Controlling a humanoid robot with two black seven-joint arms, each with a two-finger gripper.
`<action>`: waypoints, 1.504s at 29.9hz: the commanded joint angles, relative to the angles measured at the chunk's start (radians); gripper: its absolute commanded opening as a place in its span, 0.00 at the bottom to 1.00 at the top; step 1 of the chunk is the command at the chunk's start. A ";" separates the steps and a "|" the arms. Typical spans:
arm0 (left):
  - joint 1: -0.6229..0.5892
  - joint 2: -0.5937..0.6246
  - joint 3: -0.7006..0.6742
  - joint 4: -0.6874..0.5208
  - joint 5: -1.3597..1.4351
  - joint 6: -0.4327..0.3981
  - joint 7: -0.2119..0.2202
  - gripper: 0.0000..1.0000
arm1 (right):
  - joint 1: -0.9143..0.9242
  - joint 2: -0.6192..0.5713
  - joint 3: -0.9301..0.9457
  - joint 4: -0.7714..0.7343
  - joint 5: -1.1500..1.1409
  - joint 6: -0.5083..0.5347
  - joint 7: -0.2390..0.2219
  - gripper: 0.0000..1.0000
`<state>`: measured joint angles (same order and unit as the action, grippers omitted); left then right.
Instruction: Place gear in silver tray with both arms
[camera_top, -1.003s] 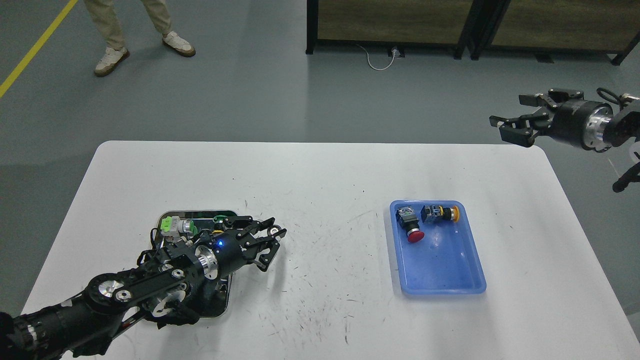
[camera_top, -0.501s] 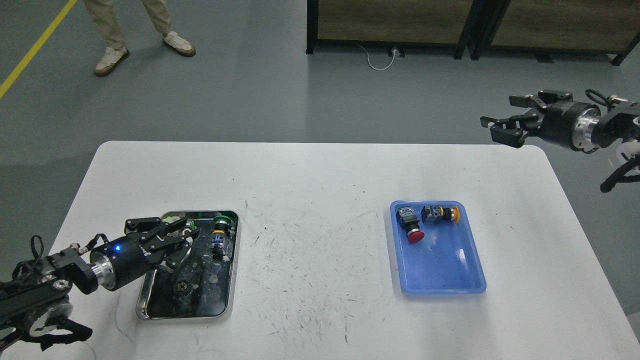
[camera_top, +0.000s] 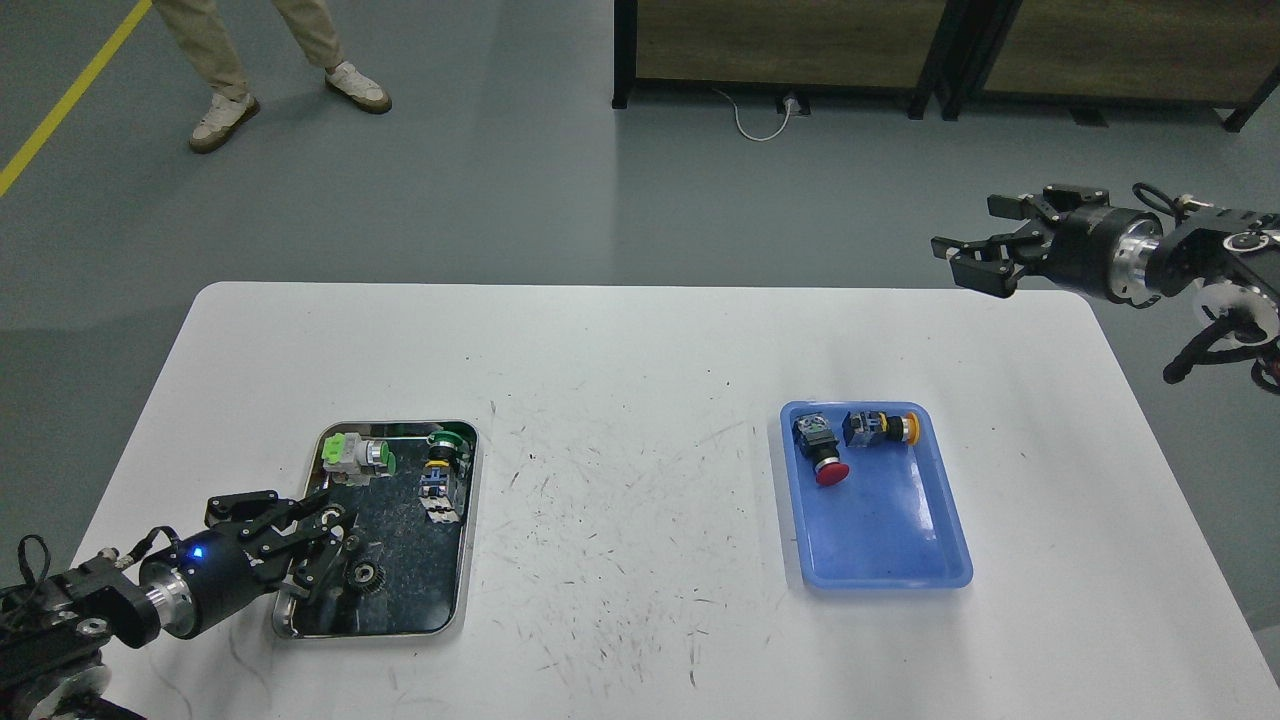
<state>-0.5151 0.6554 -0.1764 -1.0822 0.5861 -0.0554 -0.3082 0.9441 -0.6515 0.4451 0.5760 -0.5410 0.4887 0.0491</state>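
The silver tray (camera_top: 466, 560) lies on the left of the white table. A small dark gear (camera_top: 369, 576) lies on its mirror-like bottom near the front. My left gripper (camera_top: 322, 550) is holding another small gear, low over the tray's front-left rim, just left of the dark gear. My right gripper (camera_top: 975, 245) is open and empty, held high past the table's far right corner. The tray also holds a green-and-white switch (camera_top: 355, 457) and a green push button with a blue block (camera_top: 440, 470).
A blue plastic tray (camera_top: 900, 550) on the right holds a red push button (camera_top: 822, 455) and a yellow push button (camera_top: 880, 427). A person's legs (camera_top: 270, 60) stand on the floor at the far left. Dark cabinets (camera_top: 900, 50) stand behind the table.
My left arm has drawn back to the left and toward the near edge, uncovering the silver tray and its parts. My right gripper has drifted left and slightly down.
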 joint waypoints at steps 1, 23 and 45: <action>0.000 -0.026 0.000 0.028 0.000 -0.001 0.000 0.28 | -0.001 0.001 -0.002 -0.001 0.000 0.000 0.000 0.84; -0.037 -0.024 -0.133 0.027 -0.086 0.032 0.031 0.98 | 0.001 0.000 0.049 -0.007 0.003 0.000 -0.002 0.91; -0.594 0.059 -0.224 0.157 -0.325 0.023 0.267 0.97 | 0.088 0.085 0.262 -0.194 0.088 -0.268 0.024 0.93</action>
<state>-1.0459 0.7296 -0.4087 -0.9569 0.2796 -0.0303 -0.0629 1.0134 -0.5691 0.6975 0.3994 -0.4702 0.2540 0.0657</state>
